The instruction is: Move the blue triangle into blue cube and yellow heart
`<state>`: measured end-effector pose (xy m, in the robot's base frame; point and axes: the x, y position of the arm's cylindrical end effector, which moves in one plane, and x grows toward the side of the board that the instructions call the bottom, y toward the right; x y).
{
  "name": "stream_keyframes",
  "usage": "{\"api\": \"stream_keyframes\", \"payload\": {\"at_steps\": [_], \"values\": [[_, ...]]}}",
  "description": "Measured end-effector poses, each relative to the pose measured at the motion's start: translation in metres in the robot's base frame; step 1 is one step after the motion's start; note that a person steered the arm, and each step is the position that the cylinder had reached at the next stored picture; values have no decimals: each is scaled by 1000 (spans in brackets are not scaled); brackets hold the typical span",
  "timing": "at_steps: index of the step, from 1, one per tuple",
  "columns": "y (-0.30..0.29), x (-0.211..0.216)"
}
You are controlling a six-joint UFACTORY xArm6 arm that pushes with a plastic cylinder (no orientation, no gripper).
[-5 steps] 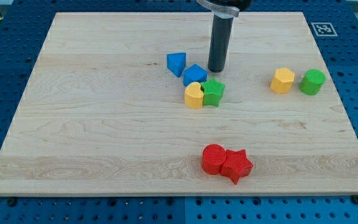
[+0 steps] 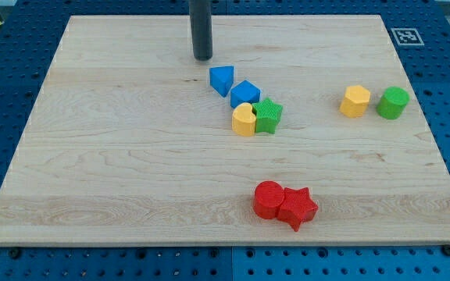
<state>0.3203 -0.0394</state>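
hovering behind the blue triangle

my tip point(image 2: 202, 58) stands near the table's top edge, just up and to the view's left of the blue triangle point(image 2: 221, 80), apart from it and pushing nothing. the blue triangle sits just beside the blue cube point(image 2: 245, 93), which touches the yellow heart point(image 2: 244, 119) and green star point(image 2: 269, 115). toward the right edge sit a yellow hexagon point(image 2: 355, 101) and green cylinder point(image 2: 392, 102). a red cylinder point(image 2: 269, 198) and red star point(image 2: 298, 208) touch near the bottom edge.
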Motion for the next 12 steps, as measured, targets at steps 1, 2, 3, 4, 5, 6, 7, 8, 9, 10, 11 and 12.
{"api": "stream_keyframes", "payload": {"at_steps": [1, 2, 3, 4, 5, 6, 7, 8, 9, 10, 11, 12], "values": [[1, 17], [10, 23], [15, 33], [16, 42], [24, 55], [25, 63], [25, 73], [25, 73], [25, 64], [25, 38], [30, 4], [34, -4]]}}
